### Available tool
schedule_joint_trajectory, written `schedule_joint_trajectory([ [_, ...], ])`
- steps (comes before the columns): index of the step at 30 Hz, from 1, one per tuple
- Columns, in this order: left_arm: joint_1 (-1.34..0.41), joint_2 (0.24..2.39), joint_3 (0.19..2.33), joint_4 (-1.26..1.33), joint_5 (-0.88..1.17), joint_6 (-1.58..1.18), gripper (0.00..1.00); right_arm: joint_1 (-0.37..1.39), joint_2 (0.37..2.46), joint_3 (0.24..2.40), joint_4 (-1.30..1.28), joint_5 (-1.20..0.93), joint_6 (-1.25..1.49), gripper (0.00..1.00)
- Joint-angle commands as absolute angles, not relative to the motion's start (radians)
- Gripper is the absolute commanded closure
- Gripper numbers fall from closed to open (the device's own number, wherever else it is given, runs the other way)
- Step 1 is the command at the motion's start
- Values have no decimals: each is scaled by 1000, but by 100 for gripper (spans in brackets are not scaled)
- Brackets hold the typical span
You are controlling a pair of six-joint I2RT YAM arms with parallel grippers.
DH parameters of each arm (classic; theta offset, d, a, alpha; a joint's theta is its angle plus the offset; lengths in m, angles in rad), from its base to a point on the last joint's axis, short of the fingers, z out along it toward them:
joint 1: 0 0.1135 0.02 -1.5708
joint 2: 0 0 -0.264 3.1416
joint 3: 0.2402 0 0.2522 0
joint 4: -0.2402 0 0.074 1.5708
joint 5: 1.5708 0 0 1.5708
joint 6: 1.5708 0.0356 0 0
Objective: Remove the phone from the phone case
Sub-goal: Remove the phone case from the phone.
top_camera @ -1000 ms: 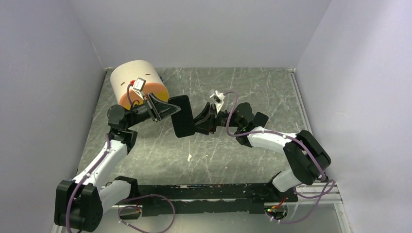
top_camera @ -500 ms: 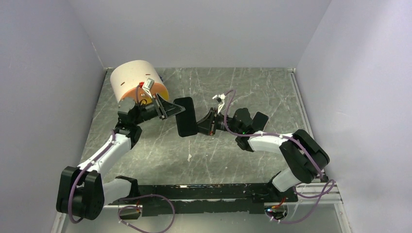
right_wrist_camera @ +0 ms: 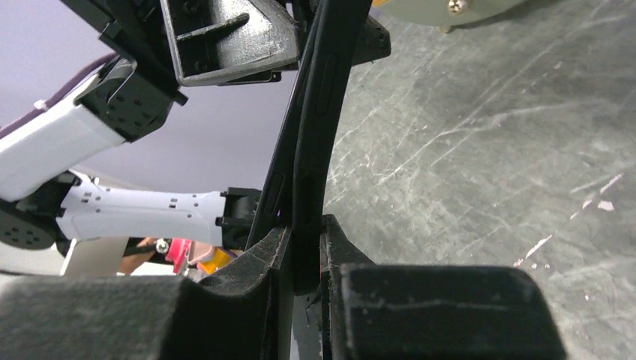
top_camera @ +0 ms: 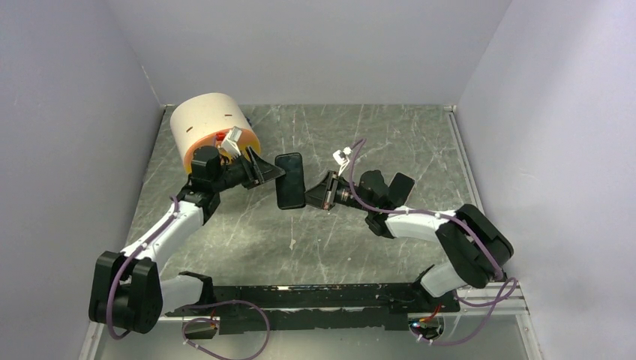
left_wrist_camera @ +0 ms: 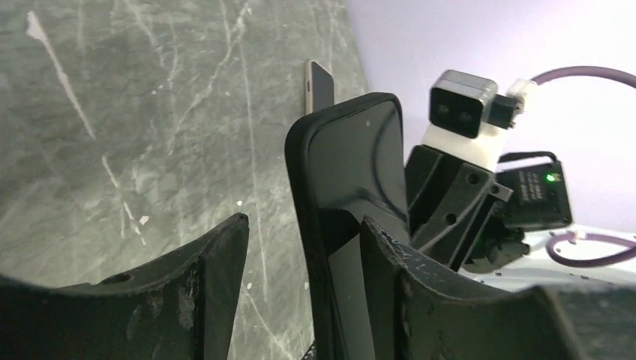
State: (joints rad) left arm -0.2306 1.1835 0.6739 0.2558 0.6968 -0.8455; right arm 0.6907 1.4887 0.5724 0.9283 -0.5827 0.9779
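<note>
The black phone case [top_camera: 289, 180] hangs in the air on edge between the two arms. My right gripper [top_camera: 316, 193] is shut on its right edge; in the right wrist view both pads clamp the case [right_wrist_camera: 321, 97] at the gripper [right_wrist_camera: 304, 236]. A thinner slab, the phone [right_wrist_camera: 271, 191], lies against the case; a gold-edged one lies apart on the table at the right. My left gripper [top_camera: 267, 171] is open astride the case's left edge [left_wrist_camera: 304, 221], with a gap at its left finger. Whether the right finger touches the case I cannot tell.
A cream cylinder with an orange rim [top_camera: 206, 124] stands at the back left, close behind the left wrist. A small white scrap [top_camera: 292, 243] lies on the grey marbled table [top_camera: 390, 135]. Lilac walls close in on both sides and the back.
My left gripper, shut on the case before, has opened and its arm has turned. The right gripper has closed tighter on the case. The case has shifted slightly right and back.
</note>
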Motion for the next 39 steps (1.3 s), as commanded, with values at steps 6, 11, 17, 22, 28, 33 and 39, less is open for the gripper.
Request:
schedule_joint_trajectory([
  [6, -239, 1056, 837, -98, 515, -551, 28, 689, 1334, 598, 681, -390, 1035, 100],
  [11, -286, 1051, 927, -280, 488, -444, 26, 689, 1312, 635, 561, -372, 1074, 100],
  [17, -434, 1062, 1042, -477, 389, -268, 27, 689, 1292, 676, 417, -347, 1126, 100],
  [22, -536, 1053, 1055, -491, 350, -101, 27, 690, 1282, 674, 390, -323, 1184, 100],
  [28, -663, 1039, 986, -419, 310, 159, 29, 690, 1280, 700, 346, -339, 1241, 100],
  [33, -689, 971, 882, -295, 259, 275, 32, 690, 1256, 723, 296, -326, 1250, 100],
  [39, -713, 894, 748, -123, 248, 364, 33, 692, 1255, 717, 319, -334, 1272, 100],
])
